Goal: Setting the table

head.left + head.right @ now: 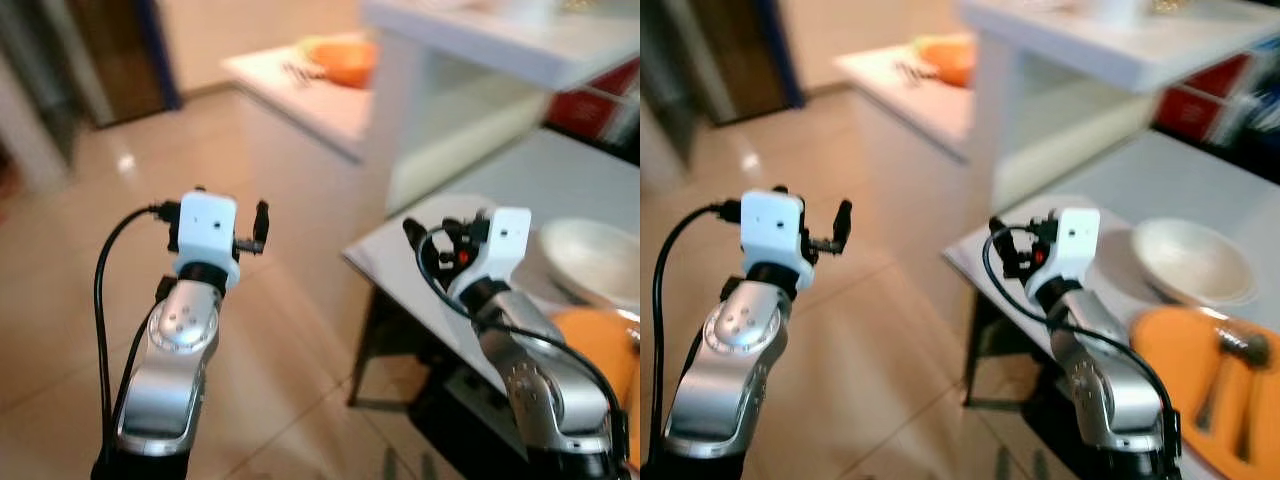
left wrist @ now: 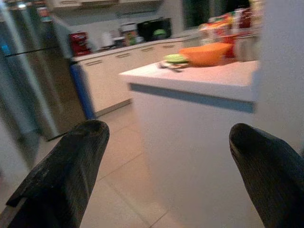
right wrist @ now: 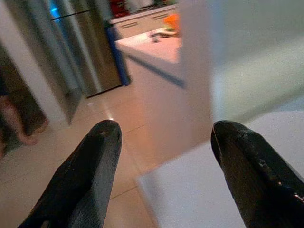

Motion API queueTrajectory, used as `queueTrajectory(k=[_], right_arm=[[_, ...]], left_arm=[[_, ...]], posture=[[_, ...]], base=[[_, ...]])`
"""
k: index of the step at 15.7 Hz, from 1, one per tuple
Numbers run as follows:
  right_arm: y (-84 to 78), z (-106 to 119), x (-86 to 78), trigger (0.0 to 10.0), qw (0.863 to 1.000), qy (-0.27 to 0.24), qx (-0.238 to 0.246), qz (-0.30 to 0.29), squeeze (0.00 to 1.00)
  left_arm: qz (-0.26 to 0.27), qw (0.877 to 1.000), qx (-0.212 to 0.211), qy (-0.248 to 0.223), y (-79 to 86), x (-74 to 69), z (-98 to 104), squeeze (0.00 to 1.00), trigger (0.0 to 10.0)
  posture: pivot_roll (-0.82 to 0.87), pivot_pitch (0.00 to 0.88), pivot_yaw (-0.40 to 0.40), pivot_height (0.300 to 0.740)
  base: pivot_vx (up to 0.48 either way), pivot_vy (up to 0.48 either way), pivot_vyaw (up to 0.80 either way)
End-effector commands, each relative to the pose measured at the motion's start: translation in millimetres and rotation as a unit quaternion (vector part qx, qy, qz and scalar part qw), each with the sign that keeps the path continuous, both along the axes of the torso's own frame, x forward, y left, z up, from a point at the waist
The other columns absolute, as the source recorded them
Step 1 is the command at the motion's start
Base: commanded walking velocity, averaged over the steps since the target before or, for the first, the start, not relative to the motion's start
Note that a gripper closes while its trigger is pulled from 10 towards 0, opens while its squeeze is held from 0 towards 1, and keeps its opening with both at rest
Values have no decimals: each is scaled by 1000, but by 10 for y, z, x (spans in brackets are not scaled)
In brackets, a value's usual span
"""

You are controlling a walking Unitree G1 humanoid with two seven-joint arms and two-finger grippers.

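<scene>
A white bowl (image 1: 1195, 260) rests on the white table (image 1: 1200, 170) at my right. Beside it, nearer to me, lies an orange mat (image 1: 1185, 400) with a spoon (image 1: 1230, 350) on it. My right gripper (image 1: 1025, 240) is held up over the table's near corner, open and empty; through its fingers (image 3: 90, 166) I see the table corner (image 3: 199, 190). My left gripper (image 1: 232, 215) is raised over the tiled floor left of the table, open with nothing in it. Its view looks between its fingers (image 2: 71, 166) at a white counter (image 2: 199, 80) that carries an orange bowl (image 2: 209, 53).
A white kitchen island (image 1: 300, 95) stands ahead, with a white shelf unit (image 1: 480, 90) behind the table. A steel fridge (image 2: 28, 71) stands at the far wall. A person's bare leg (image 3: 14, 123) shows by a doorway. Open tiled floor (image 1: 90, 220) spreads to the left.
</scene>
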State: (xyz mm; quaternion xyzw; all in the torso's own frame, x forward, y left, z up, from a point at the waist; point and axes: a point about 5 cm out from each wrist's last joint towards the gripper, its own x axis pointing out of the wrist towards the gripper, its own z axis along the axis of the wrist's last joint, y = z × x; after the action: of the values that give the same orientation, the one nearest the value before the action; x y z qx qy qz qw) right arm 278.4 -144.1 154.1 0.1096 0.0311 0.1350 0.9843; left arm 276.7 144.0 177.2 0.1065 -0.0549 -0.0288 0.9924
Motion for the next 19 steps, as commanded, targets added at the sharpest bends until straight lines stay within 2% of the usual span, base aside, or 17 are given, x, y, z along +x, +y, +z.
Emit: queueTrajectory(k=[1,8,12,14,19], right_arm=[[55,-4,22,10000,1000,0,-2,9,0],[16,-17,46,10000,1000,6,8,-13,0],[59,-16,40,10000,1000,5,6,-4,0],[54,-17,44,10000,1000,5,6,-4,0],[119,8,54,10000,1000,-4,-14,15,0]], left_arm=[[8,1000,10,1,65,-7,0,0,10000],[11,1000,15,3,75,-4,-4,0,10000],[25,999,20,5,139,8,4,0,10000],[40,999,6,5,171,2,7,0,10000],[29,1000,3,-5,159,-2,32,0,10000]], posture=[[24,0,-45,740],[15,0,-43,740],[19,0,-43,740],[21,0,-45,740],[24,0,-47,740]], base=[[0,349,800],[0,350,0],[0,-428,0],[0,0,0],[0,0,0]])
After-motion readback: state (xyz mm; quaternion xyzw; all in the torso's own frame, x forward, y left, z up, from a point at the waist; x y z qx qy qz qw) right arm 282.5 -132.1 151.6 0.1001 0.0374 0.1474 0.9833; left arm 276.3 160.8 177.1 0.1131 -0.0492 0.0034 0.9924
